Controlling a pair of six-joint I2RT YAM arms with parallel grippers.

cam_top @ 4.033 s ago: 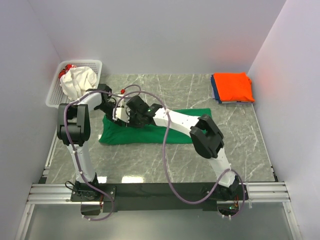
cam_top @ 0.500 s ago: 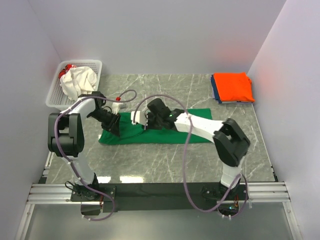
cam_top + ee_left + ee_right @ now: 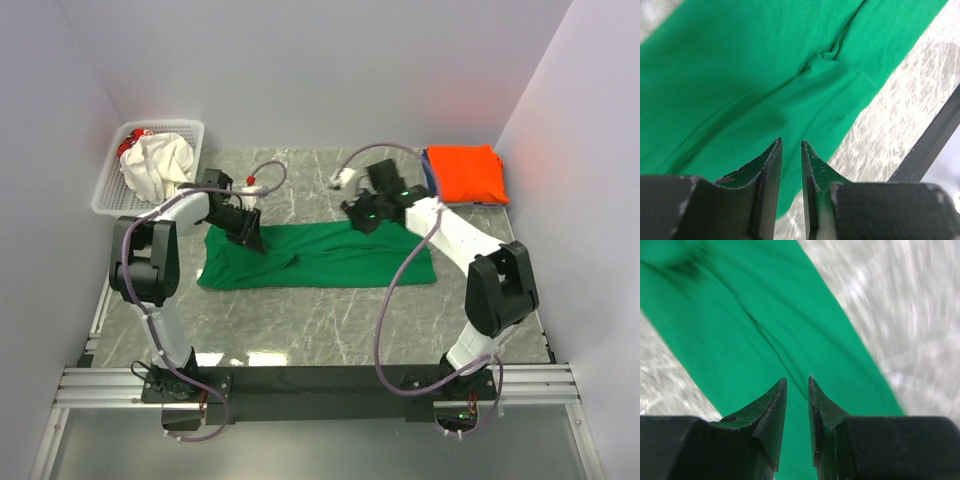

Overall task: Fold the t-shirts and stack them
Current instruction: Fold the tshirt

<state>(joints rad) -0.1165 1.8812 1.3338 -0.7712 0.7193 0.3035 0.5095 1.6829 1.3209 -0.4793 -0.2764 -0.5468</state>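
At back left, white lattice basket (image 3: 190, 130), crumpled cream-white shirt (image 3: 155, 165) inside

The green t-shirt (image 3: 330, 258) was soft matt cloth, lightly creased. The orange t-shirt (image 3: 465, 172) at far right was matt cloth too, lying smoother. The table (image 3: 300, 320) looked like grey veined stone with a faint sheen. The basket (image 3: 108, 190) at far left was white plastic lattice, holding crumpled cream-white cloth (image 3: 155, 165). The left gripper (image 3: 791, 141) and right gripper (image 3: 798, 379) looked like dark matt plastic, scuffed pale along the finger edges. The rail (image 3: 530, 380) at the near edge was dull silver metal.
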